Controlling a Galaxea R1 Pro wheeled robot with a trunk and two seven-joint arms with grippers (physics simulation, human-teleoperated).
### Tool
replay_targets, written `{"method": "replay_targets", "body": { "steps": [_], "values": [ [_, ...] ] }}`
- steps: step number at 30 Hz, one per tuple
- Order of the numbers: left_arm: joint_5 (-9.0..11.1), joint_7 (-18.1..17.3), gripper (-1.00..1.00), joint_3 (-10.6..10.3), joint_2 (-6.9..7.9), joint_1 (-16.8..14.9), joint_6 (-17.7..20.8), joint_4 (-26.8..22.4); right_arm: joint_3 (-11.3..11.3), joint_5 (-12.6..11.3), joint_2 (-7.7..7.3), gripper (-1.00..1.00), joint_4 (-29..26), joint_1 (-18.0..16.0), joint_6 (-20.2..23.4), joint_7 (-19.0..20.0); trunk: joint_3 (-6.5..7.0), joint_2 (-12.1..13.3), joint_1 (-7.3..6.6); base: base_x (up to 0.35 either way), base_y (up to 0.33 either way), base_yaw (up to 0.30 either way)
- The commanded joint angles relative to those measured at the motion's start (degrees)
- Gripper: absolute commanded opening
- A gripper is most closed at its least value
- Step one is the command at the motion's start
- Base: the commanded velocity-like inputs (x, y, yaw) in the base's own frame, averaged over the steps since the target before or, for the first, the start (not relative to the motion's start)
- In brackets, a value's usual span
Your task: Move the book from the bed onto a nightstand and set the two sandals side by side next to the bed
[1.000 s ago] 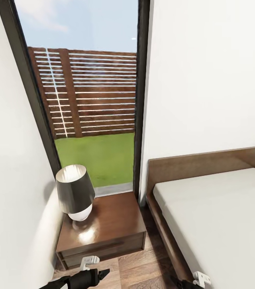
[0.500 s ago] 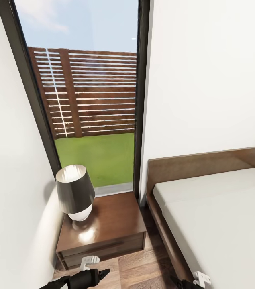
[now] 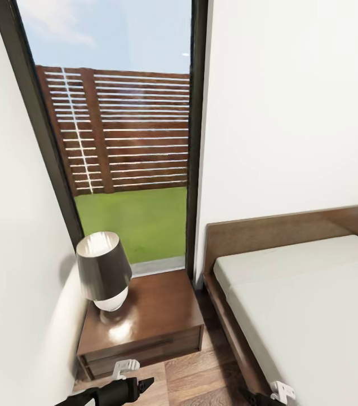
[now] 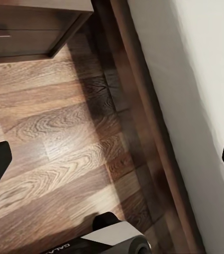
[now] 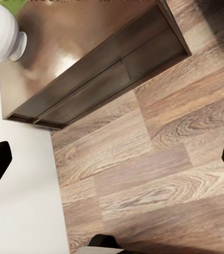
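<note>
A nightstand [image 3: 145, 316] is seen in the corner below the tall window [image 3: 128, 129], with a dark-shaded lamp [image 3: 104, 270] standing on its top. The bed [image 3: 308, 304] is located just beside it, its off-white mattress bare where visible. Both grippers, left [image 4: 112, 159] and right [image 5: 112, 164], are spread wide over the wood-plank floor [image 4: 53, 153], with nothing gripped.

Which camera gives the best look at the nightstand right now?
The head view: the nightstand shows whole, glossy top, drawer front, lamp on it, beside the bed. The right wrist view shows its top and drawer fronts from above; the left wrist view catches just a corner.
</note>
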Motion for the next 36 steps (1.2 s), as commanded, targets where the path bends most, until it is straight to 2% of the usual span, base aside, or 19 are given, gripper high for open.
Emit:
{"method": "replay_targets", "body": {
  "steps": [1,36],
  "values": [
    [0.3,-0.1,1.00,-0.5,0.02,0.0,-0.2,0.0,0.3,-0.5,-0.03,1.00,0.1,0.0,-0.1,0.2,-0.13,-0.1,0.04,0.000,0.000,-0.176],
    [0.3,-0.1,1.00,-0.5,0.02,0.0,-0.3,0.0,0.4,-0.5,-0.03,1.00,0.1,0.0,-0.1,0.1,-0.13,-0.1,0.04,0.000,0.000,-0.247]
  ]
}}
